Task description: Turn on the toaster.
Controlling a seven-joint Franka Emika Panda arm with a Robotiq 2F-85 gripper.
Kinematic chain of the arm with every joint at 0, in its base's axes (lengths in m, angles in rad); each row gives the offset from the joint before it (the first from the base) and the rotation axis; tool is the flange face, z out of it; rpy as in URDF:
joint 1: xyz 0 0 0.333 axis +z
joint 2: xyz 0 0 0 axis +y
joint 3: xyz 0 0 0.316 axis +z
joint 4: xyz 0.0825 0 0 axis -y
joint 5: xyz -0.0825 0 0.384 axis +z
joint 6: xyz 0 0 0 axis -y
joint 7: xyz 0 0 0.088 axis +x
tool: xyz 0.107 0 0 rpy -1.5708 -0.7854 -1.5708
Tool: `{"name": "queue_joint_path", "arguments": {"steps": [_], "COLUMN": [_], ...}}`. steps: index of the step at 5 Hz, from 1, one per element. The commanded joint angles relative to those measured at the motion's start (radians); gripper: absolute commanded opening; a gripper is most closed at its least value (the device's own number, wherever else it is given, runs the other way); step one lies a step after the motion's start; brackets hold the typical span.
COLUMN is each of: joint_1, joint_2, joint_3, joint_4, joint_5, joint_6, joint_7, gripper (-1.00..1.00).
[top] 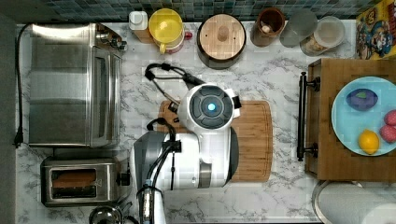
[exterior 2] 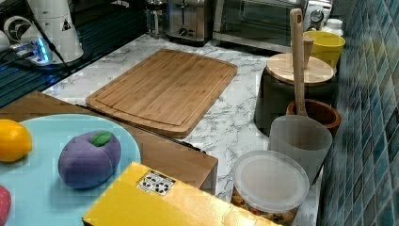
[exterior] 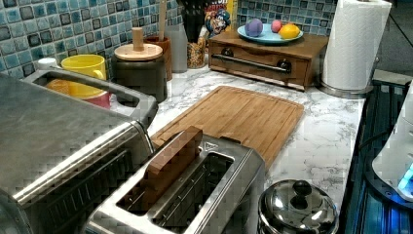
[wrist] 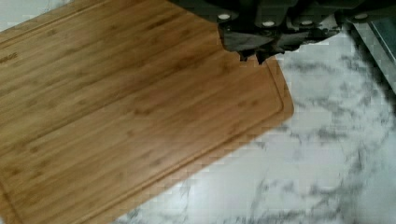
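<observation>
Above the cutting board (wrist: 135, 116), my end effector (wrist: 254, 56) hangs with fingertips pinched together, holding nothing. Marble bench (wrist: 317, 163) lies beyond the board's corner. Toaster (top: 79, 181) sits at the top view's lower left, beside the toaster oven (top: 70, 84), a brown slice in one slot.

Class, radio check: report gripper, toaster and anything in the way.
Gripper shut, over the cutting board. Toaster apart from it, brown slice in one slot. Small pot beside the toaster.
</observation>
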Motion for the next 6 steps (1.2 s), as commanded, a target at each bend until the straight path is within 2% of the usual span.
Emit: {"name": "queue_joint_path", "arguments": {"steps": [1, 2, 4, 6], "joint_1": [0.144, 0.177, 0.177, 0.244], "joint_2": [-0.089, -0.139, -0.153, -0.214], "joint_3": [0.131, 0.150, 0.195, 0.194], "joint_4": [-0.165, -0.238, -0.293, -0.378], "joint_5": [0.027, 0.040, 0.062, 0.177], "joint_6": [0.033, 0.058, 0.017, 0.026], "joint_7": [-0.140, -0.167, -0.246, -0.398], "gripper": [-1.00, -1.00, -1.00, -1.00]}}
